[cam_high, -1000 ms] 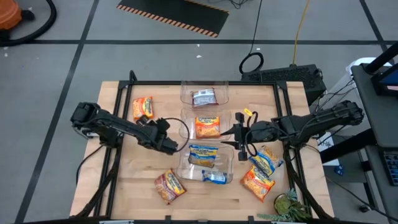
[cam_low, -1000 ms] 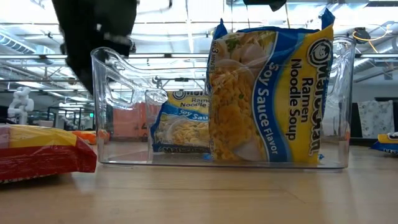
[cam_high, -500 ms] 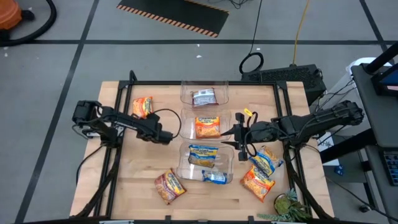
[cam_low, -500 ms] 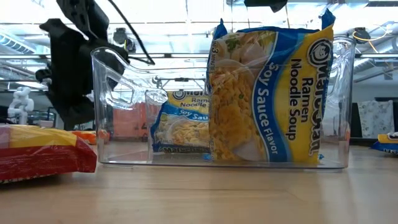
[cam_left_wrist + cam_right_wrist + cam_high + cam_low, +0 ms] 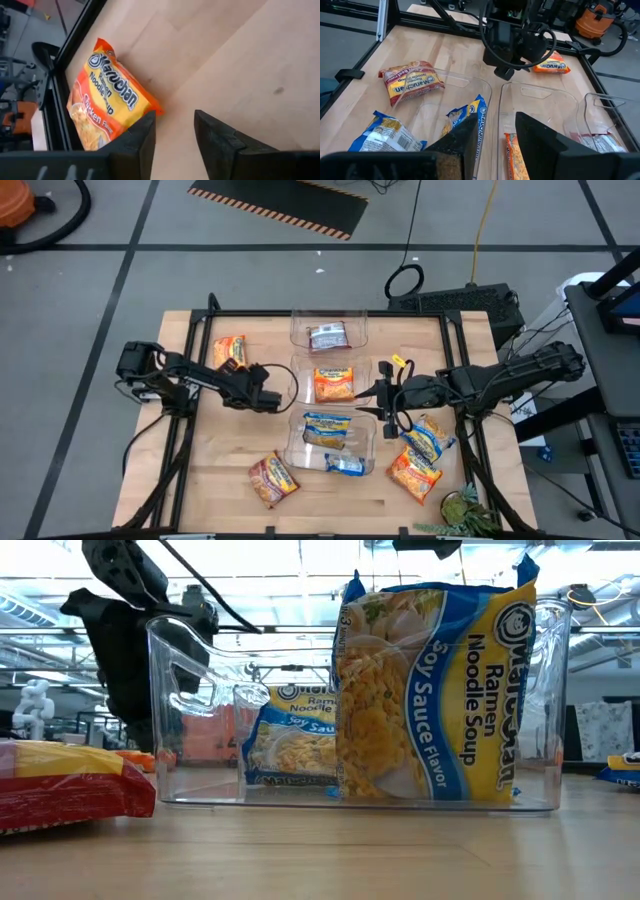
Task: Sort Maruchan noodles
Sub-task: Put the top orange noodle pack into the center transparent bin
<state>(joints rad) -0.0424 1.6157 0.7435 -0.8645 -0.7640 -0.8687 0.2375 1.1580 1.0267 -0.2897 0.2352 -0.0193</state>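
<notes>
My left gripper (image 5: 250, 385) (image 5: 172, 132) is open and hangs over bare wood, between the middle bin and an orange Maruchan packet (image 5: 230, 352) (image 5: 107, 112) that lies flat by the table's left rail. My right gripper (image 5: 378, 400) (image 5: 492, 142) is open and hovers at the right side of the bins. A reddish-brown packet (image 5: 328, 337) lies in the far bin and an orange one (image 5: 334, 383) in the middle bin. Two blue-and-yellow packets (image 5: 326, 430) (image 5: 435, 690) are in the near bin. Loose on the table are a reddish-brown packet (image 5: 273, 478), a blue-and-yellow one (image 5: 428, 438) and two orange ones (image 5: 413, 473).
Three clear plastic bins stand in a row down the table's middle: far (image 5: 329, 323), middle (image 5: 300, 380) and near (image 5: 297, 452). A black frame rail (image 5: 75, 60) runs along the table's left edge behind the orange packet. A green plant sprig (image 5: 462, 510) lies at the near right corner.
My left gripper has moved from beside the near bin's left wall toward the table's far edge and a little left, nearer to the orange packet by the left rail. It stays open. No packet has moved.
</notes>
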